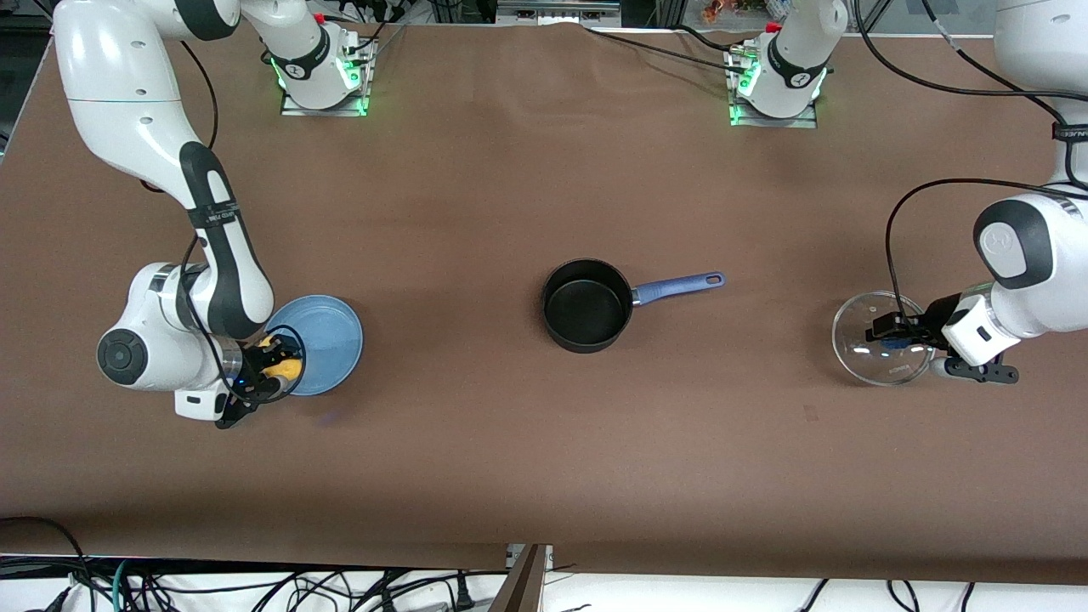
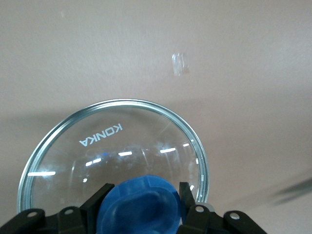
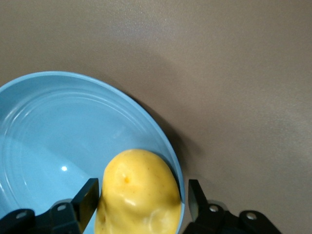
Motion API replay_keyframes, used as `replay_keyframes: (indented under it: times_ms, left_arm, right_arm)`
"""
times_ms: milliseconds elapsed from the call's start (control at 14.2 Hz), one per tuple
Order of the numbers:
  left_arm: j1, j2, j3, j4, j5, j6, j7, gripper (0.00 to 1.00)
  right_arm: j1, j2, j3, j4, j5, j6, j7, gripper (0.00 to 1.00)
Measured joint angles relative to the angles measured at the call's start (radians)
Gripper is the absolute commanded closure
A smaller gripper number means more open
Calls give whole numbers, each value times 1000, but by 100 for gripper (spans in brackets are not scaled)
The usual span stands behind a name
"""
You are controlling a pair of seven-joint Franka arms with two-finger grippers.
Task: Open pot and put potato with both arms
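1. Right hand [image 3: 139,207] hung low over the flat round blue plate [image 1: 336,319] at the right arm's end of the tabletop [image 1: 510,195], its 2 black fingers [image 3: 87,200] spread either side of the small lumpy yellow-orange potato [image 3: 139,200]. In the right wrist view a gap showed between at least 1 finger and the potato's skin, so the hand looked part open and not yet clamped.

2. Judged from that, the step in hand was the grasp. To do it well, the fingers should close across the potato's narrow middle, squarely and gently, since a rounded lump can squirt out of a skewed pinch.

3. The potato lay on the plate close against its raised rim, so the finger on that side had little room; it should stay above the rim to avoid tipping or dragging the plate.

4. Left hand [image 2: 141,202] sat at the left arm's end of the tabletop, closed on the blue knob [image 2: 139,204] of the round clear glass lid [image 1: 880,340]. The lid was held up clear of the tabletop.

5. The small round black saucepan [image 1: 586,306] with its long blue straight handle [image 1: 680,287] stood open and empty in the middle, well apart from both hands.

6. Nothing lay between plate and saucepan. The carry should be lifted high enough to pass the saucepan's wall, and the handle, pointing toward the left arm's end, was out of the way.
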Motion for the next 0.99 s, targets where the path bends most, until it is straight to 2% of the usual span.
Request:
replay_keyframes:
  times_ms: [353,423,494,564,776,917,987]
  left_arm:
    - [19,78,11,-33,-63,26,52,44]
    - [23,88,13,-37,-69,41,70,38]
    - [27,96,14,-44,-91,58,95,14]
    - [31,102,14,-53,-115,68,123,0]
    - [34,104,14,-56,-133,68,142,0]
    - [32,81,12,-18,-118,-14,81,0]
    - [30,61,7,23,-63,-73,18,0]
  right_arm:
    - [5,-3,0,6,-13,0,0,19]
    - [5,-4,0,7,-18,0,0,20]
    - [6,-5,0,8,-28,0,0,21]
    - [7,-8,1,8,-36,0,0,25]
    - [11,-13,1,8,-41,0,0,34]
    - [12,-13,1,8,-42,0,0,38]
    - [12,-13,1,9,-42,0,0,42]
